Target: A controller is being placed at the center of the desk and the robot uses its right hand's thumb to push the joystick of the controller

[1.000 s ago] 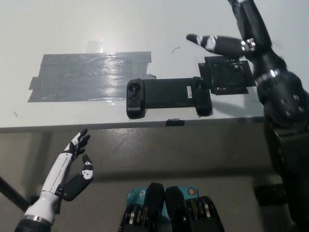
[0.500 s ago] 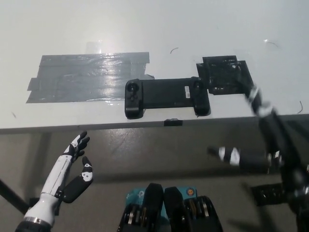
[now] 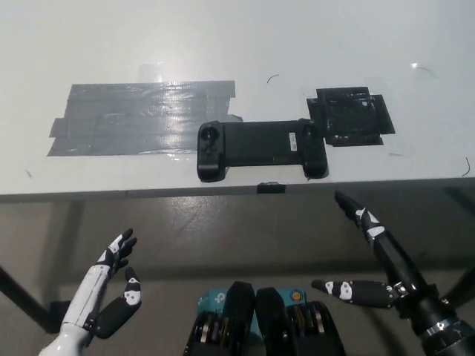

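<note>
A black controller (image 3: 260,148) lies flat near the front edge of the white desk (image 3: 223,44), with a joystick at its left end (image 3: 210,137) and another at its right end (image 3: 307,132). My black right hand (image 3: 375,259) is open below the desk edge at the lower right, well clear of the controller, fingers spread and holding nothing. My white left hand (image 3: 111,285) rests open at the lower left, below the desk.
A wide patch of grey tape (image 3: 141,117) covers the desk left of the controller. A black tape patch (image 3: 350,116) sits just behind its right end. A small black tab (image 3: 270,188) marks the desk's front edge.
My right arm has dropped from above the desk's back right to below the front edge. The controller has not moved. The view shifted slightly.
</note>
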`<act>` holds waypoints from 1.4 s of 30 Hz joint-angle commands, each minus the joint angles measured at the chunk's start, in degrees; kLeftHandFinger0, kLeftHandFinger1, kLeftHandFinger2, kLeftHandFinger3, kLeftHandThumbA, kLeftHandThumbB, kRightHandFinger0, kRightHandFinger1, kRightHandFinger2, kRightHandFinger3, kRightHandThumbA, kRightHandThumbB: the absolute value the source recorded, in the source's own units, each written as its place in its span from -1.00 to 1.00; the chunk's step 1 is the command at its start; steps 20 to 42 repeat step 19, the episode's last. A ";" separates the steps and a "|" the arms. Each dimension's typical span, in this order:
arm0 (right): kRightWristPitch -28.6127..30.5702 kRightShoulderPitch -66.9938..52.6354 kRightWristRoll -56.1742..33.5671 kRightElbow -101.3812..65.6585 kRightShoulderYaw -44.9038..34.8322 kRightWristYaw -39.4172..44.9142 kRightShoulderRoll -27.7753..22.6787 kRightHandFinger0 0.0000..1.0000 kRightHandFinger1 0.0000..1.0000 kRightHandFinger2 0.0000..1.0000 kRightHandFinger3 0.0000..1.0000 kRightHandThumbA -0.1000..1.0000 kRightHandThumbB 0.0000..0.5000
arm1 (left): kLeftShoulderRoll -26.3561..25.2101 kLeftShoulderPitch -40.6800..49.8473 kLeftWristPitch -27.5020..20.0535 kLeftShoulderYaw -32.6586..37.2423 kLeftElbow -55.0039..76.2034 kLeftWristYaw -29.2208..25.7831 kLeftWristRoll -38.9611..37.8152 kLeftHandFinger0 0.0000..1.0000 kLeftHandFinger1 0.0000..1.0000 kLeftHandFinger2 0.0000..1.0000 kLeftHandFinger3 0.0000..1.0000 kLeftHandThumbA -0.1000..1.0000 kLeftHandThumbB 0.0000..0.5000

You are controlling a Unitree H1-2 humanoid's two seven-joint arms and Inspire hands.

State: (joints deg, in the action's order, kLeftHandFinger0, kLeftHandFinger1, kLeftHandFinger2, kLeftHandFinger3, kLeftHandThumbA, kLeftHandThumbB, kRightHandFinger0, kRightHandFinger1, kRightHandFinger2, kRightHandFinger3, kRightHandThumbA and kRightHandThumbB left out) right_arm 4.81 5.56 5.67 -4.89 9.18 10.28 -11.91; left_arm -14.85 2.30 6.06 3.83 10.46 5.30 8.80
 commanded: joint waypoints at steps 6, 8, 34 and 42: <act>4.75 -0.06 1.27 1.85 0.33 -0.12 0.07 1.00 1.00 1.00 1.00 0.98 0.67 | -0.37 0.81 -1.49 0.14 2.29 1.04 -0.11 1.00 1.00 1.00 1.00 -0.27 -0.86; 4.13 -0.04 1.57 1.64 0.43 -0.14 0.15 1.00 1.00 1.00 1.00 0.98 0.70 | -0.36 0.95 -1.73 0.08 2.11 1.03 -0.24 1.00 1.00 1.00 1.00 -0.08 -0.91; 2.41 0.39 1.74 0.68 0.11 0.07 0.07 1.00 1.00 1.00 1.00 0.97 0.66 | -0.46 0.66 -1.71 0.12 2.31 0.99 0.09 1.00 1.00 1.00 1.00 -0.11 -0.88; 2.41 0.39 1.74 0.68 0.11 0.07 0.07 1.00 1.00 1.00 1.00 0.97 0.66 | -0.46 0.66 -1.71 0.12 2.31 0.99 0.09 1.00 1.00 1.00 1.00 -0.11 -0.88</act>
